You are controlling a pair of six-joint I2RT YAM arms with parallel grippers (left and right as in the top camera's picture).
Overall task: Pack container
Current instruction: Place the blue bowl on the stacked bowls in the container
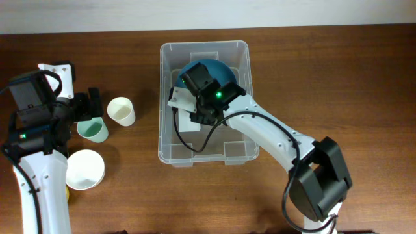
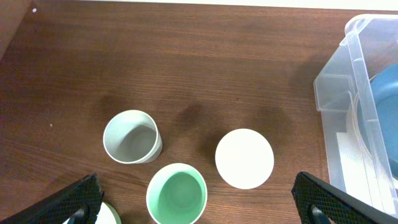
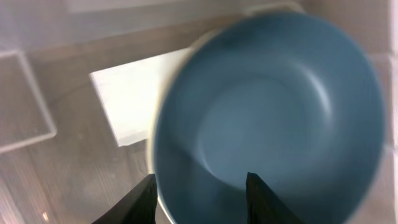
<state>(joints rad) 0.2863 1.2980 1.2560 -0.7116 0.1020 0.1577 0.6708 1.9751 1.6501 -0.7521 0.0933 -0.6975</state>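
1. Where the container (image 1: 205,45) sits, in the middle of the overhead frame, a blue bowl (image 1: 214,65) lies in its upper half.
2. Right gripper (image 3: 200,180) is inside the container, fingers part-spread astride the bowl's near rim. No grip evident.
3. Left gripper (image 2: 198,198) is spread wide and empty, above a green cup (image 2: 176,194) at frame left.
4. Container is likely light, thin-walled and slick, flexing if squeezed. Best taken at the stiffer rimmed edge, not mid-wall.

Robot lab: white arm (image 1: 273,133), wooden table (image 1: 351,71)
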